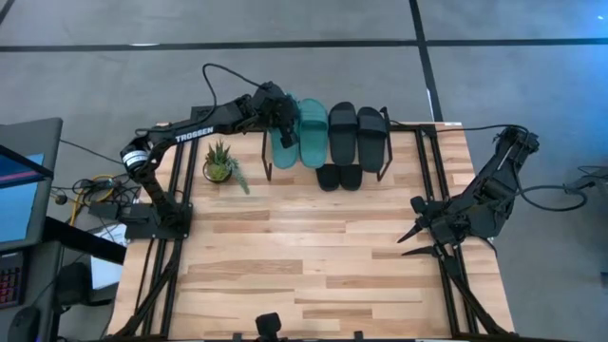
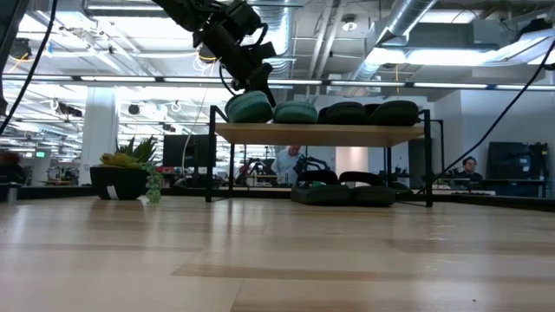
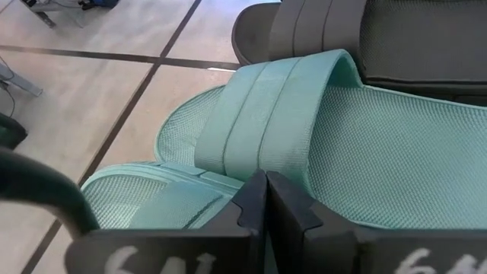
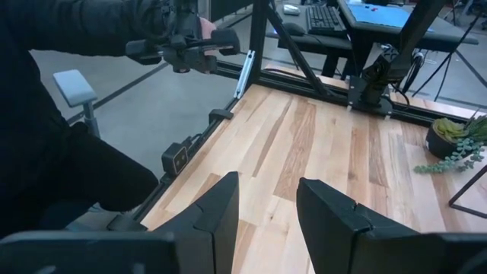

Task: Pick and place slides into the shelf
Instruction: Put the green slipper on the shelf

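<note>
The shelf (image 2: 321,133) stands at the table's far edge. On its top board lie a teal-green pair of slides (image 1: 313,133) at the left and a black pair (image 1: 357,133) to their right. Another black pair (image 1: 339,178) lies on the table under the shelf and also shows in the low view (image 2: 338,192). My left gripper (image 1: 282,122) is shut and points down over the left teal slide (image 3: 137,202); it also shows in the low view (image 2: 258,91). My right gripper (image 1: 404,245) is open and empty at the table's right side. My left gripper's shut fingers (image 3: 251,202) come from above at the strap (image 3: 183,205) of the left teal slide, which lies tilted on the shelf's top board. Whether the fingertips touch the strap, I cannot tell: the fingers themselves hide the place.
A potted plant (image 1: 220,166) stands left of the shelf. Bare tabletop (image 1: 304,256) spreads across the middle and near side. Black frame rails (image 1: 432,180) run along the table's left and right edges. People show in the room behind the table.
</note>
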`<state>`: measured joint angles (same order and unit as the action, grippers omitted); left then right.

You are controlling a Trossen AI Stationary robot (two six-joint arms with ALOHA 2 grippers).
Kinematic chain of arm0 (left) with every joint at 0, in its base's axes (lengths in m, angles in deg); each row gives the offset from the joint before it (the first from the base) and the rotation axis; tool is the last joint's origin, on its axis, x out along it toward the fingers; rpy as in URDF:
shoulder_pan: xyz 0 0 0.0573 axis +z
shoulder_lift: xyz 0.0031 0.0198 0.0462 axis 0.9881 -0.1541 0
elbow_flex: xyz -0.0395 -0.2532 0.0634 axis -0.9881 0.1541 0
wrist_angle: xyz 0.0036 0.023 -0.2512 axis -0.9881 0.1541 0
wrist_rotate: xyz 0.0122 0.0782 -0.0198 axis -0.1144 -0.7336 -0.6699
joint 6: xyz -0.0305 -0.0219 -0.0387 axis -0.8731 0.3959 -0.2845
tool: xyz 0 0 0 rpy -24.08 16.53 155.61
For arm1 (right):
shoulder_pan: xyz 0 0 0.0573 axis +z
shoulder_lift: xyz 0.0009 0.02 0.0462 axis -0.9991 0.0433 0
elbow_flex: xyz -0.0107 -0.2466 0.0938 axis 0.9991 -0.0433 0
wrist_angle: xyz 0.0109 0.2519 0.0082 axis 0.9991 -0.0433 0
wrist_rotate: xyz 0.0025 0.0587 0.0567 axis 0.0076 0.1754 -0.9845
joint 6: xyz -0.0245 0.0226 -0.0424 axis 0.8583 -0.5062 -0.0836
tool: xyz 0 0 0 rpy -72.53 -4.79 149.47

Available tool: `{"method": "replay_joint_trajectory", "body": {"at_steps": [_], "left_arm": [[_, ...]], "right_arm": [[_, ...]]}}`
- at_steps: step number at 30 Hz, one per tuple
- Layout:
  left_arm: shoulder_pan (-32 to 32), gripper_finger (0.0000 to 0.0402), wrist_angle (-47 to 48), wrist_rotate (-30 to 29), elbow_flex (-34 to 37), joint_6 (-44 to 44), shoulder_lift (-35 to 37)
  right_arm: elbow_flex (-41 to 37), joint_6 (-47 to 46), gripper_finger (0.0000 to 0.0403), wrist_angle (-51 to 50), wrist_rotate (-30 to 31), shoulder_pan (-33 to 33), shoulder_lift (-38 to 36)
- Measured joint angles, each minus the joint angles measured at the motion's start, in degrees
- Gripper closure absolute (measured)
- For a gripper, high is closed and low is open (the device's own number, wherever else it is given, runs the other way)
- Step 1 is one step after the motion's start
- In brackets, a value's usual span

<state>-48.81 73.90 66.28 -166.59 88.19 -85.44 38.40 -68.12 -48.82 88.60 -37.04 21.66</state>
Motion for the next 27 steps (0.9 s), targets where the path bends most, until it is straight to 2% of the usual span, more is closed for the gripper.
{"method": "replay_joint_trajectory", "body": {"at_steps": [27], "left_arm": [[-1.0,0.0401,2.9,-1.5,-2.6,-1.1,-2.5]], "right_arm": [[0.0,0.0,0.0281,0.3,0.0,0.0,0.0]]}}
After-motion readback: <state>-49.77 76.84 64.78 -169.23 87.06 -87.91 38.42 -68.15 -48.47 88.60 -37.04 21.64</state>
